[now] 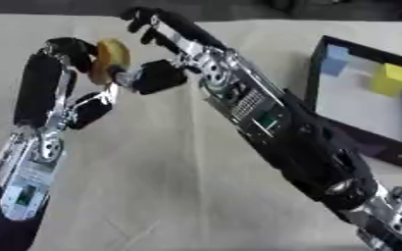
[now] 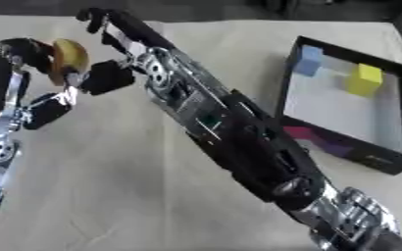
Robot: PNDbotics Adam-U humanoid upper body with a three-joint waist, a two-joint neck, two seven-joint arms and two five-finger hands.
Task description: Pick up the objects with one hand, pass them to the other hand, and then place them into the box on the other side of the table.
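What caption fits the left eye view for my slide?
Left robot hand holds a yellow disc up to the right robot hand; box waits right.

Table (image 1: 179,186): matt beige covering, looks like cloth or paper, faint creases. Left hand (image 1: 63,83): matt black padded fingers, shiny silver metal joints, glossy panel near the wrist. Right hand (image 1: 166,44): same black shells and bright metal, thumb pad matt black. Yellow round object (image 1: 112,58) between the hands: smooth, slight sheen. Box (image 2: 290,73) at right: black matt rim, pale smooth floor. Blue block (image 2: 308,60) and yellow block (image 2: 364,79) inside: smooth, matt, plastic or foam, cannot tell.
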